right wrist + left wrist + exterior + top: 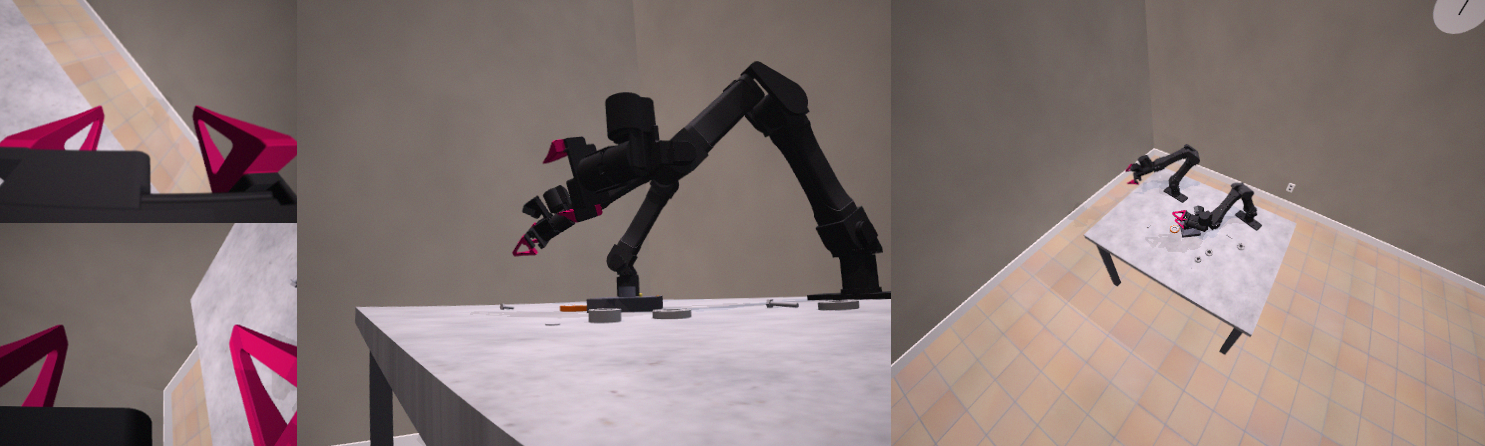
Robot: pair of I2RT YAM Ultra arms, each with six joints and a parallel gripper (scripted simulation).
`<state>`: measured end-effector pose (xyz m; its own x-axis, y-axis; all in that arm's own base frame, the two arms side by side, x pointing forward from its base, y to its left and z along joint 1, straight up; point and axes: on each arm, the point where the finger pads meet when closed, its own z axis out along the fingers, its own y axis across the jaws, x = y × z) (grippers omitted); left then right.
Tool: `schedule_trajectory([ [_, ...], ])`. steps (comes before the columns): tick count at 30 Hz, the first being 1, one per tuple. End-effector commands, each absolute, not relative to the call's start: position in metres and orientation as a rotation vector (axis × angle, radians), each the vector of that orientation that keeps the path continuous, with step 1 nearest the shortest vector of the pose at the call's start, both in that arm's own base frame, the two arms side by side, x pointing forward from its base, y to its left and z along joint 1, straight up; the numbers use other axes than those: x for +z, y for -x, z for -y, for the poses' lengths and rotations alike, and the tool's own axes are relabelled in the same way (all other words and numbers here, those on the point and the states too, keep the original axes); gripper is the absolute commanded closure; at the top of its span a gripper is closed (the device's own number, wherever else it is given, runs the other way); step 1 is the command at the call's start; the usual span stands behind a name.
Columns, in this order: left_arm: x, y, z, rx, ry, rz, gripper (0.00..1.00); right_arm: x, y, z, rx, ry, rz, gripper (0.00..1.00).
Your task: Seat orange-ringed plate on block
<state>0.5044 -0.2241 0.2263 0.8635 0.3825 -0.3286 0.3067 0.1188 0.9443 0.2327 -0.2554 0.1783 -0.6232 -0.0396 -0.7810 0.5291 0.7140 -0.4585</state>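
The orange-ringed plate [1171, 230] [573, 308] lies flat on the table beside the dark block [1191, 233] [624, 304]. Its small holes are too small to tell apart. A grey-blue post [628, 290] stands on the block, with a small yellow bit [640, 295] near it that may be the pin. My left gripper [1176, 219] [560, 184] [148, 334] is open and empty, rolled with one finger above the other, high above the plate and block. My right gripper [1128, 176] [148, 111] is open and empty, raised out by the table's far left edge in the top view.
Three grey ringed discs [1198, 259] [1209, 252] [1240, 246] lie on the table in front of and right of the block. One bolt [1148, 227] [507, 307] lies beyond the plate, another [1229, 236] [783, 304] right of the block. A thin disc [552, 324] lies near the front.
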Motion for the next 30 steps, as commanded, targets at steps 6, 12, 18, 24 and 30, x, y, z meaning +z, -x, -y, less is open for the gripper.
schedule_trajectory([
  [6,0.233,-0.504,0.224,0.072,-1.472,-0.565,0.00,0.183,-0.234,0.256,-0.884,-0.370,-2.081,0.00],
  [12,0.233,-0.504,0.224,0.072,-1.472,-0.565,0.00,0.183,-0.234,0.256,-0.884,-0.370,-2.081,0.00],
  [18,0.234,-0.504,0.224,0.062,-1.472,-0.574,0.00,0.197,-0.236,0.259,-0.899,-0.368,-2.038,0.00],
  [24,0.234,-0.504,0.224,0.062,-1.472,-0.574,0.00,0.197,-0.236,0.259,-0.899,-0.368,-2.038,0.20],
  [30,0.234,-0.504,0.224,0.062,-1.472,-0.574,0.00,0.197,-0.236,0.259,-0.899,-0.368,-2.038,0.20],
])
